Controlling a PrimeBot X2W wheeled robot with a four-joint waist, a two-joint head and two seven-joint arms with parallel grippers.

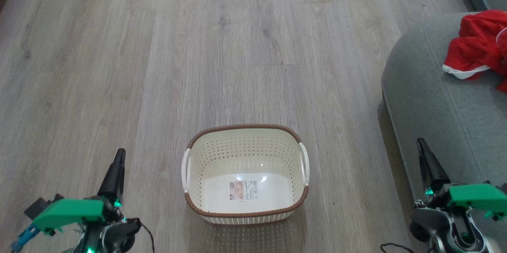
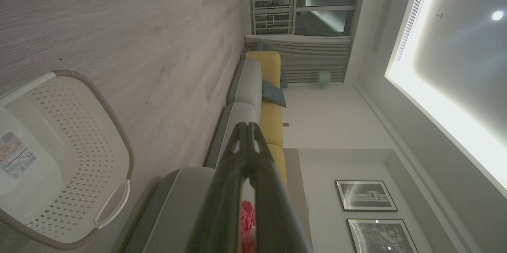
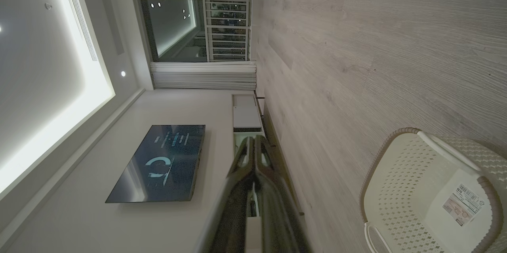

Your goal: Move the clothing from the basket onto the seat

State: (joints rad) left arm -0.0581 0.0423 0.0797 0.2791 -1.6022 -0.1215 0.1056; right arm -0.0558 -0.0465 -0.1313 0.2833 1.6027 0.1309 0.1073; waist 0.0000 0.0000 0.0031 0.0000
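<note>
Hanging nearest, the left gripper (image 1: 118, 162) and right gripper (image 1: 423, 150) each have fingers pressed together. Between them stands the cream basket (image 1: 245, 127), sticker (image 1: 243, 190) on its bare floor. Far right, crumpled red clothing (image 1: 475, 43) with white trim lies on the seat (image 1: 435, 106), cut off by the frame edge.

Pale grey wood-plank floor (image 1: 237, 47) stretches wide here. Over on one wall, a dark television (image 3: 158, 162) shows a faint logo, with pleated curtains (image 3: 204, 75) bunched beside the window (image 3: 174, 15). On another wall, two framed pictures (image 2: 364, 195) hang side by side.
</note>
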